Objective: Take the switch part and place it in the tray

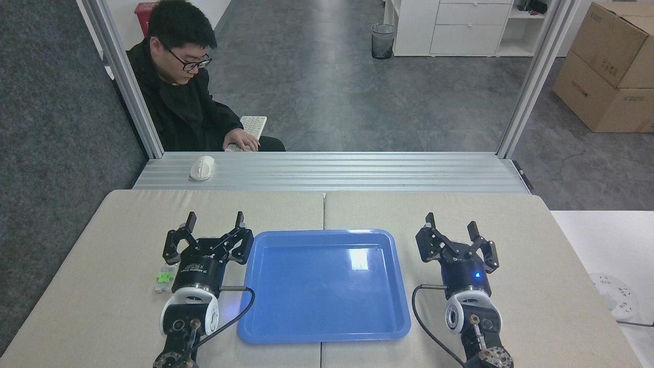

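Blue and shiny, the tray sits in the middle of your beige table. Your left gripper and your right gripper both have their jaws spread wide, holding nothing. You can see the switch part lying on the table, just left of your left arm

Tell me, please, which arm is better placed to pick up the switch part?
Left. The switch part lies on the table right beside the left pincer, which is open. The right pincer, also open, sits across the tray from it.
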`<state>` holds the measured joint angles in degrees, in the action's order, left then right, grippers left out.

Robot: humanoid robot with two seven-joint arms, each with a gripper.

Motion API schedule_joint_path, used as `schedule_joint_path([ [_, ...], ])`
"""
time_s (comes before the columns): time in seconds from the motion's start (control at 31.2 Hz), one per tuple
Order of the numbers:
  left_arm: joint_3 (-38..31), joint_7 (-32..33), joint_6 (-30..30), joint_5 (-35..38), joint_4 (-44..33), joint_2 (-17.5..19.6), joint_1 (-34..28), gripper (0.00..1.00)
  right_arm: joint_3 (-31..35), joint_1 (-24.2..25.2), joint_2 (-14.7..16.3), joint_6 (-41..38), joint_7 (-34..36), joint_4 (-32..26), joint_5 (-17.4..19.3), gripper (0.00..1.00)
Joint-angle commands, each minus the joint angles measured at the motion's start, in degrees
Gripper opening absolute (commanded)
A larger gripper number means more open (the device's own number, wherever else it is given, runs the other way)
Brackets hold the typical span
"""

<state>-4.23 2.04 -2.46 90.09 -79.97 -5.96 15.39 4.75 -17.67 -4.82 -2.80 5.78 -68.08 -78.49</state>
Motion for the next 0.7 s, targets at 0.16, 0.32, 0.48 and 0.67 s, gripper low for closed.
schedule_joint_path([
  [0.16, -0.87, -0.19, 0.08, -0.53, 2.18, 2.0, -0.01, 0.99, 0.0, 0.0, -0.01, -0.01, 0.02, -0.03, 0.0, 1.0],
  [0.32, -1.22, -0.19, 0.96, -0.79, 7.19, 5.25, 0.52, 0.99, 0.0, 0.0, -0.01, -0.01, 0.1, -0.03, 0.0, 1.0],
  [0.48, -1.4, -3.0, 1.14, -1.05, 11.41, 7.8, 0.52, 0.99, 0.0, 0.0, -0.1, -0.01, 0.1, -0.03, 0.0, 1.0],
  [0.67, -3.24, -4.58, 1.23, -1.05, 14.05, 8.77, 0.44, 0.99, 0.0, 0.0, -0.01, -0.01, 0.1, -0.03, 0.0, 1.0],
])
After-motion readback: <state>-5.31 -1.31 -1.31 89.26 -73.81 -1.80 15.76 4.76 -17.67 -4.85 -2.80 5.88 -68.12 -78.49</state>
